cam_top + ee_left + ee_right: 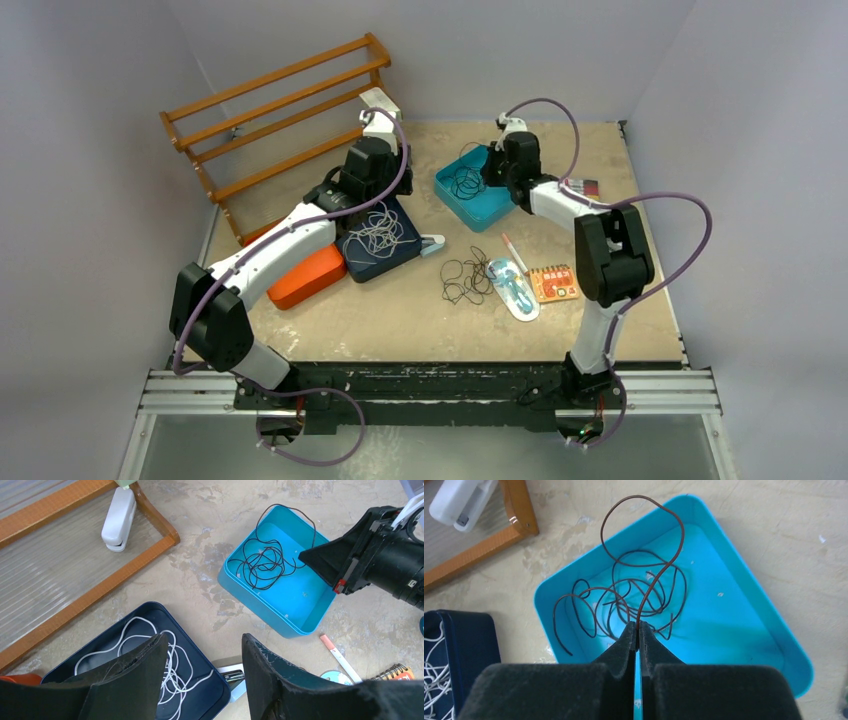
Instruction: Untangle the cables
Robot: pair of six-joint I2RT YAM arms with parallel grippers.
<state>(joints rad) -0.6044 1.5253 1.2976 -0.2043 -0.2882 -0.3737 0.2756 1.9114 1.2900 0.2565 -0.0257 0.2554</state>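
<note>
The dark brown cable (644, 587) lies coiled in the light blue tray (744, 645), one loop arching over the far rim; it also shows in the top view (466, 183) and left wrist view (265, 562). My right gripper (637, 629) is shut on a strand of it above the tray. The white cable (167, 657) lies in the dark blue tray (210, 687), also seen from above (378, 232). My left gripper (202, 652) is open and empty above that tray's right edge. The black cable (466, 276) lies loose on the table.
A wooden rack (280, 105) with a white stapler (119, 517) stands at the back left. An orange case (308, 277) sits beside the dark blue tray. A pen (514, 253), a blue-white package (513, 288) and an orange notebook (553, 283) lie near the black cable.
</note>
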